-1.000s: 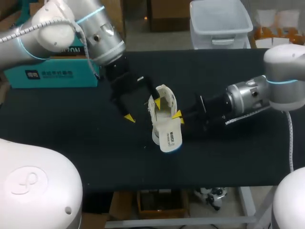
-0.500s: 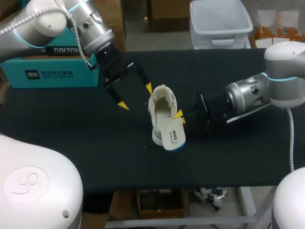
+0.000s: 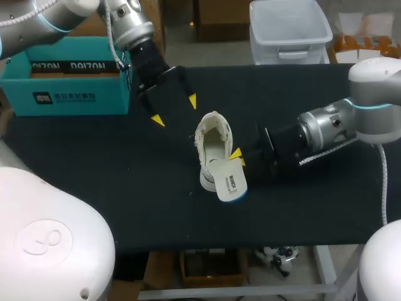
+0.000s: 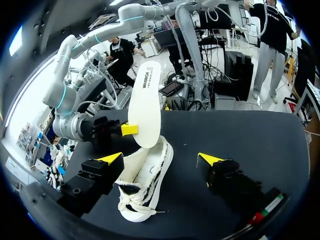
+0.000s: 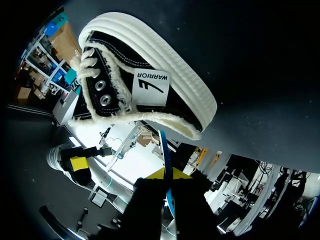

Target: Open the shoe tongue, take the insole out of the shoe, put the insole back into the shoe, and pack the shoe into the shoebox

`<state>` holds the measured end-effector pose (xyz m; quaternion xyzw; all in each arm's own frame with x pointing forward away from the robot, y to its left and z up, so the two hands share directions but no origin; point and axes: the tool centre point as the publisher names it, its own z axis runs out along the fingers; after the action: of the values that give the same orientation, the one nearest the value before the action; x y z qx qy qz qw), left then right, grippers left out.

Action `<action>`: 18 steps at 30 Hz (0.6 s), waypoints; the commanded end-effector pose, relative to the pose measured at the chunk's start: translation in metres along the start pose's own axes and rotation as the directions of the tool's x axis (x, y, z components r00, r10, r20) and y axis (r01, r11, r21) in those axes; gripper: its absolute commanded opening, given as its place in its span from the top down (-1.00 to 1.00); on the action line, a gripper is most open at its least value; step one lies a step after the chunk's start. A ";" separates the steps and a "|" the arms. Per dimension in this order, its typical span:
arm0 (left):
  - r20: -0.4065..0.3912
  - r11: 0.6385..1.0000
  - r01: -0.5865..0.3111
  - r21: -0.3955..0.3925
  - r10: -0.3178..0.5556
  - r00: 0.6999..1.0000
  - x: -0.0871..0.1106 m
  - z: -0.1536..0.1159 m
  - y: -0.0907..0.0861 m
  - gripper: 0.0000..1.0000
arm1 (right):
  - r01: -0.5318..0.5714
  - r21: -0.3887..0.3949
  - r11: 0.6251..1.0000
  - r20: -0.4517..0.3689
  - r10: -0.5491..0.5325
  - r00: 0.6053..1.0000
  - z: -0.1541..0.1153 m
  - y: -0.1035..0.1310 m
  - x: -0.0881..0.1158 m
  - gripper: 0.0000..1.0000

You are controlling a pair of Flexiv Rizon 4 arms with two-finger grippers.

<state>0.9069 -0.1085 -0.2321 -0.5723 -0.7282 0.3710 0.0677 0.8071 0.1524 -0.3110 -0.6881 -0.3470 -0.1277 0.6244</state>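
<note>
A black and white low shoe [image 3: 212,143] lies on the black table [image 3: 113,182], its tongue spread open. The white insole [image 3: 229,182] with a blue edge rises out of the shoe's heel end. My right gripper [image 3: 237,157] is shut on the insole's side. In the left wrist view the insole [image 4: 145,102] stands upright above the shoe [image 4: 145,175], with its lower end at the shoe's opening. My left gripper [image 3: 173,110] hangs open behind and left of the shoe, touching nothing. In the right wrist view the insole [image 5: 166,155] shows edge-on between the fingers, below the shoe [image 5: 150,85].
A teal shoebox [image 3: 62,94], open at the top, stands at the table's back left corner, close behind my left arm. Bare black table surface lies in front of the shoe and to its left.
My left gripper has drawn back from the shoe, up and toward the shoebox, still open. The right gripper has barely moved and still holds the insole.
</note>
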 end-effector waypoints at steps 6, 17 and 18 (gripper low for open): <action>-0.004 0.990 0.002 0.142 -0.001 1.000 -0.002 -0.004 0.006 -1.00 | -0.001 0.008 1.000 0.002 0.001 1.000 -0.001 -0.001 0.000 1.00; 0.046 0.993 -0.067 0.095 0.063 0.997 0.010 0.013 -0.022 -1.00 | 0.013 0.006 1.000 -0.014 -0.013 1.000 0.008 -0.002 0.003 1.00; 0.054 0.994 -0.075 0.073 0.071 0.996 0.013 0.017 -0.028 -1.00 | 0.017 0.005 1.000 -0.017 -0.017 1.000 0.009 -0.002 0.005 1.00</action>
<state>0.8951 -0.1094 -0.2295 -0.5878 -0.6769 0.4328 0.0945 0.8069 0.1596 -0.3077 -0.6830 -0.3478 -0.1359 0.6277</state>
